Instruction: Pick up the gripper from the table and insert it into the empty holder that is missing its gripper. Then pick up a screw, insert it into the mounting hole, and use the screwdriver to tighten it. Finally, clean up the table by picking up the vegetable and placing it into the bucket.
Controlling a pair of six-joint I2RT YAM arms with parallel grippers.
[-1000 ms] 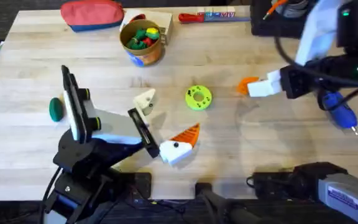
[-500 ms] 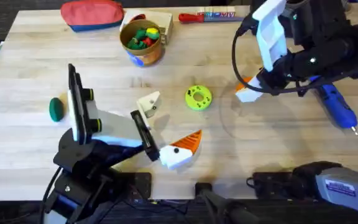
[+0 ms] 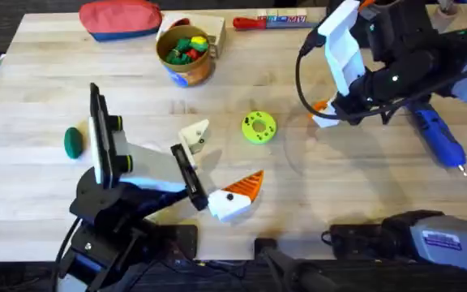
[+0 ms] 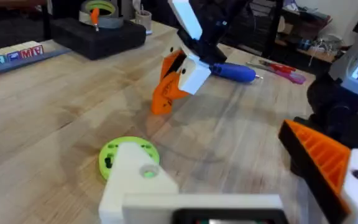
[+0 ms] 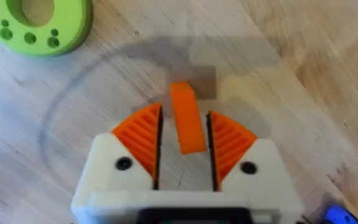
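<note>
Right gripper (image 5: pixel 184 134) down at table (image 3: pixel 363 211), ribbed pads open around upright orange gripper (image 5: pixel 186 118), at 3 o'clock of green disc (image 3: pixel 259 127). Left gripper (image 3: pixel 221 174) wide open, bare empty holder (image 3: pixel 193 134) at 9 o'clock of disc.
</note>
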